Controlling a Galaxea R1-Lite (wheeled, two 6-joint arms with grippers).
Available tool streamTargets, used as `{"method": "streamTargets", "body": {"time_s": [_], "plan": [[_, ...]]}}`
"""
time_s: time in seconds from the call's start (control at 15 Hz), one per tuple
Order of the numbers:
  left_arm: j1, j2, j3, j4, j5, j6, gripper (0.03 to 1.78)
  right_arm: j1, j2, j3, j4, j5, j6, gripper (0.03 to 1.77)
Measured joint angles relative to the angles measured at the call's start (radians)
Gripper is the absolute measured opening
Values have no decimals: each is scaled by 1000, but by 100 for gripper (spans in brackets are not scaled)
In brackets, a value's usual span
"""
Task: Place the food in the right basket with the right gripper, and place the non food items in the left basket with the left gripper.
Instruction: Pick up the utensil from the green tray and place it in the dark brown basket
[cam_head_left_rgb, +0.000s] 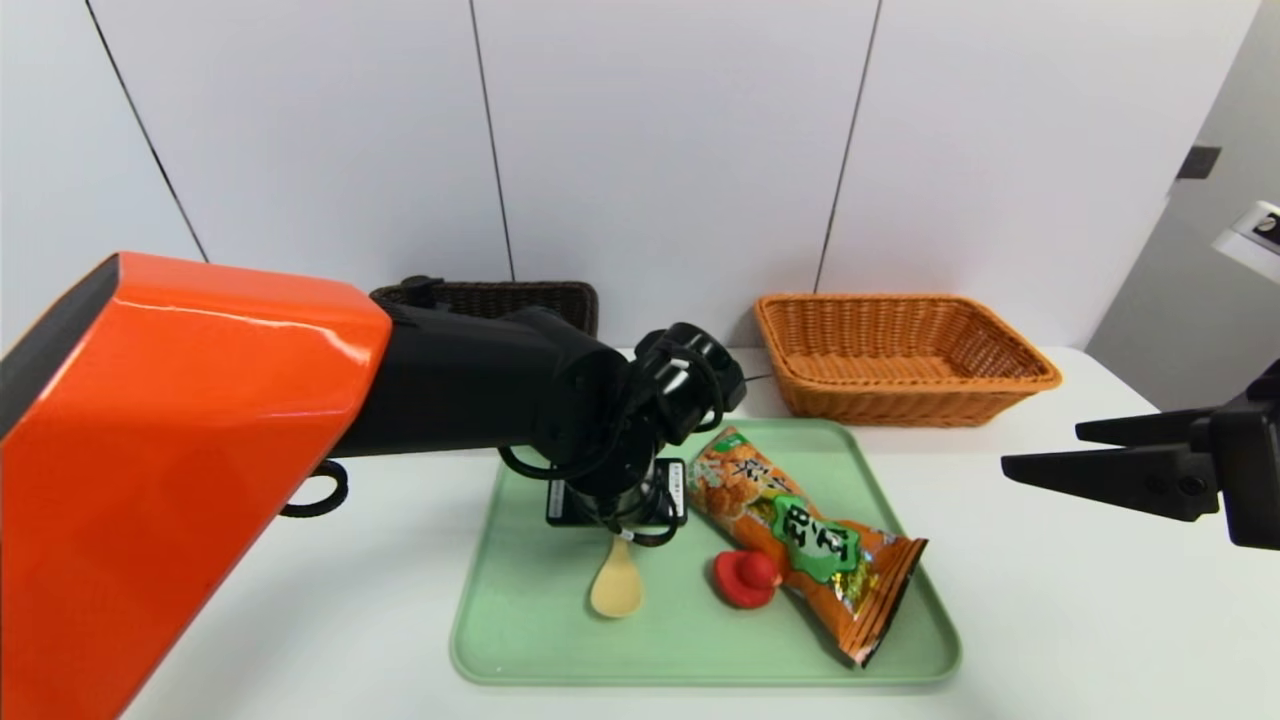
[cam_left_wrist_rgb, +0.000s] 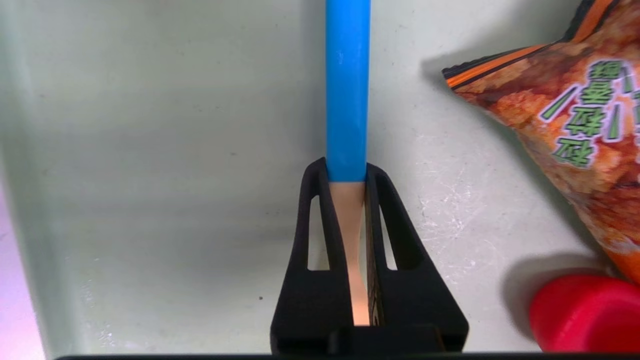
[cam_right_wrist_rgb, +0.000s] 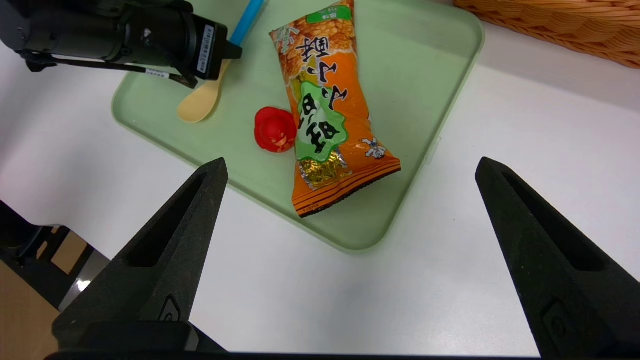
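The left claw (cam_left_wrist_rgb: 347, 175) is clamped shut on the spoon (cam_head_left_rgb: 616, 582), gripping it where the blue handle meets the pale wooden part; the spoon's bowl lies on the green tray (cam_head_left_rgb: 520, 640) at the tray's near-left part. The right claw (cam_right_wrist_rgb: 350, 255) hangs with its jaws spread wide and nothing between them, over the worktop (cam_head_left_rgb: 1050, 620) to the right of the tray.

Nothing looks sorted yet. The orange right basket (cam_head_left_rgb: 905, 355), at the far right of the worktop, appears bare inside. The dark left basket (cam_head_left_rgb: 520, 298), at the far left behind the left arm, is mostly hidden, so its contents cannot be told. By my reading the first non-food pick is just under way, and the lift, carry and drop into the left basket are all still to come.

On the tray I count three things: one spoon, one red toy duck (cam_head_left_rgb: 745, 577) near the middle, and one orange snack packet (cam_head_left_rgb: 800, 530) lying diagonally on the right part, just beside the duck. There are two baskets and one tray. That likely leaves the spoon and duck for the left basket and the packet for the right.
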Motion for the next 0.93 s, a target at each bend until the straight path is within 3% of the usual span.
{"method": "streamTargets", "body": {"time_s": [0.4, 0.73, 0.93], "plan": [[0, -159, 4, 6, 9, 54, 15, -6, -10, 3, 1, 0, 1, 171], [78, -309, -1, -7, 23, 280, 15, -8, -18, 3, 1, 1, 1, 171], [177, -323, -56, -14, -12, 435, 15, -8, -22, 7, 1, 2, 1, 171]]}}
